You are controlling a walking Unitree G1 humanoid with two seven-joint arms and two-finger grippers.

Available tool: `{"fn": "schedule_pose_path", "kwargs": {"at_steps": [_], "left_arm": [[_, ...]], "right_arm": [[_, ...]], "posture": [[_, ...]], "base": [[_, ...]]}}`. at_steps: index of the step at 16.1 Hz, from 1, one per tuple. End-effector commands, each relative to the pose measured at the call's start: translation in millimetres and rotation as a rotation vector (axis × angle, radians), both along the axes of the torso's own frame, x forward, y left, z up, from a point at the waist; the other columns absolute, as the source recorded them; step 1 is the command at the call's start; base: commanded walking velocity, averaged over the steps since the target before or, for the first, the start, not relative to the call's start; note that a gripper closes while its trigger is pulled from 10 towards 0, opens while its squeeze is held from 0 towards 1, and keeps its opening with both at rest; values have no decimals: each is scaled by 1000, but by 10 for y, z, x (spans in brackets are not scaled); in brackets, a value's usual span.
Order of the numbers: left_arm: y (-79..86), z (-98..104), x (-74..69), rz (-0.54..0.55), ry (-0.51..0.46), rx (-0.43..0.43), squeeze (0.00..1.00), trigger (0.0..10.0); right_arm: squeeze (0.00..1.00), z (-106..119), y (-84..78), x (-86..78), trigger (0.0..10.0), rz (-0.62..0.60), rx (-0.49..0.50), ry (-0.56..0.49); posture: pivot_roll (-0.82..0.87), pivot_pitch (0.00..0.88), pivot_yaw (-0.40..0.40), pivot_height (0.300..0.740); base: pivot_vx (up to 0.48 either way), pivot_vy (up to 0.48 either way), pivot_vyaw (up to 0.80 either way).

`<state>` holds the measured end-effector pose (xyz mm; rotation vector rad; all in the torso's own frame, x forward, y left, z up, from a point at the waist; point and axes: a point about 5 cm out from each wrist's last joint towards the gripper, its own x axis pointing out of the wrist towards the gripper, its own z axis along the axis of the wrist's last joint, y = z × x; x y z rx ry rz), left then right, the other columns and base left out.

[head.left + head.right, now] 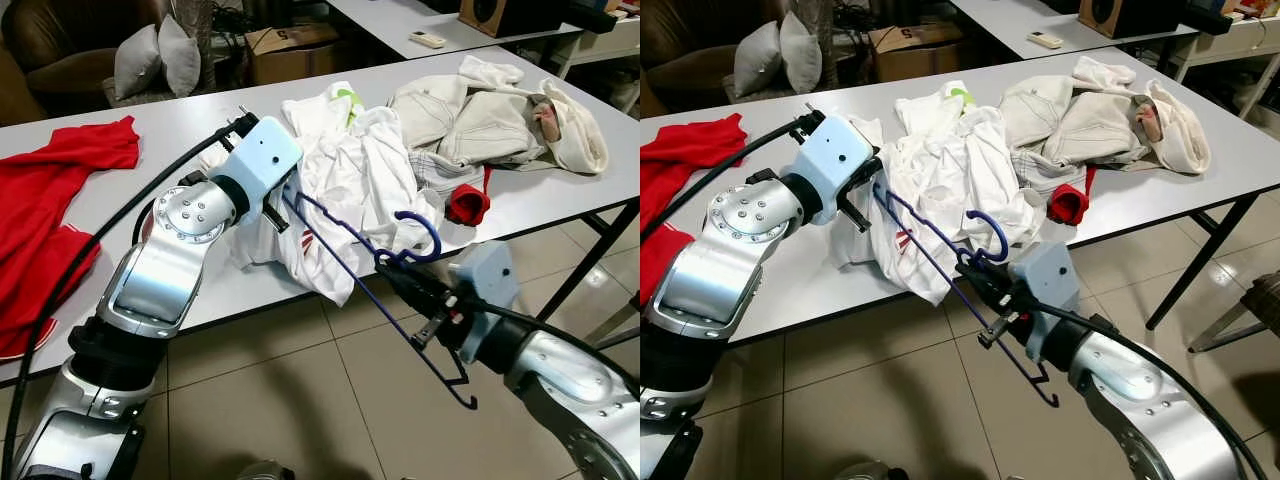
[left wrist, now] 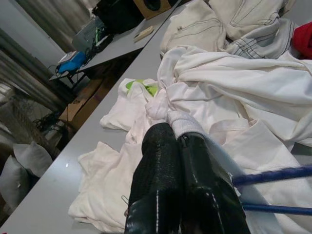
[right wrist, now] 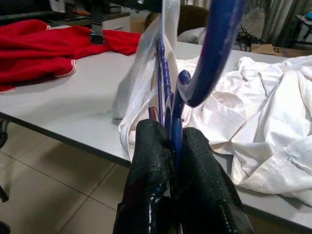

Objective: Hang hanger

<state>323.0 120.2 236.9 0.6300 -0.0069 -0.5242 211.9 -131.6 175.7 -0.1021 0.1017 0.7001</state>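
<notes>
While the blue hanger (image 1: 372, 290) hung in the air just off the near edge of the desk (image 1: 190, 290), the right end effector (image 1: 392, 268) had its two black fingers pressed together on the wire right below the curved hook, which stood up above them. From there the frame ran one way down over the tiled floor (image 1: 300, 400) to a bent tip, and the other way up and across to the left end effector (image 1: 872, 192), whose fingers were pinched shut on a fold of the white shirt (image 1: 350, 180) beside the hanger's far end. That shirt lay crumpled near the middle of the desk, part of it draped over the near edge. A red garment (image 1: 50, 210) was spread at the desk's left end, reaching the near edge there. Well to the right lay a pile of cream clothes (image 1: 490, 115) with a small red piece (image 1: 468, 205) at its near side, close to the edge. A cardboard box (image 1: 290, 50) stood open behind the desk; what it held could not be made out. Two grey cushions (image 1: 155, 60) sat next to it. Bare desk showed between the red garment and the shirt, and bare tiles lay below the hanger, with the desk's black legs (image 1: 590, 265) to the right.
</notes>
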Motion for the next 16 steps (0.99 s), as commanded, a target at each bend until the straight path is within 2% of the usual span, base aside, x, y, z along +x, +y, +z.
{"fn": "schedule_pose_path", "kwargs": {"at_steps": [1,2,6,9,14,16], "left_arm": [[-8,-5,-27,-8,7,2,0,0],[-25,-15,-68,-5,21,-7,0,0],[-50,-8,-138,-4,39,-23,0,0],[-58,127,-168,0,31,-74,0,0],[-51,349,-202,-2,30,-170,0,0],[73,395,-156,64,-3,-160,0,0]], "right_arm": [[0,-5,20,15,10000,-2,-5,8],[0,-19,116,36,10000,15,18,30],[0,-72,195,109,10000,-25,35,95],[0,-275,191,166,10000,-132,14,268],[0,-413,190,163,10000,-183,0,398],[0,-436,180,154,10000,-201,-16,431]], "posture": [[-36,20,58,740],[-34,20,56,740],[-32,21,53,740],[-29,22,51,740],[-22,18,51,740],[-18,14,50,740]], "base": [[0,0,0],[0,0,0],[0,0,0],[0,0,0],[0,0,0],[0,0,0]]}}
